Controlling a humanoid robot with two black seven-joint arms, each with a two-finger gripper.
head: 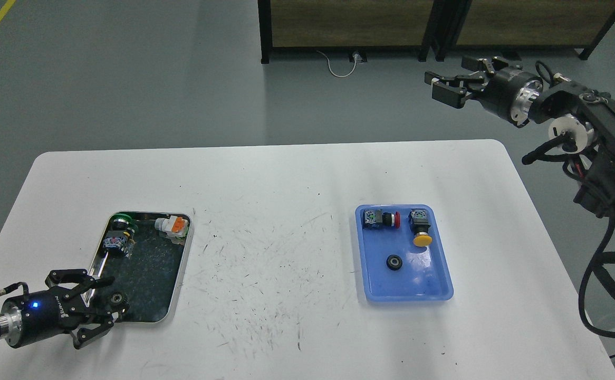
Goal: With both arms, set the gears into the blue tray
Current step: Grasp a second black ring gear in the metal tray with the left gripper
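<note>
One dark gear [393, 262] lies inside the blue tray [407, 285], at the right of the table. A second gear [117, 301] sits in the near corner of the silver tray [176, 274] on the left. My left gripper [108, 306] is low at that corner, open, its fingers spread on either side of this gear without closing on it. My right gripper [438, 87] hangs high beyond the table's far right edge, open and holding nothing.
The blue tray also holds a red-capped switch [386, 219] and a yellow-capped switch [422, 236]. A green-capped switch [123, 221] and an orange-and-white part [173, 226] lie in the silver tray. The white table [276, 211] is scuffed in the middle. Dark shelving [349, 26] stands behind.
</note>
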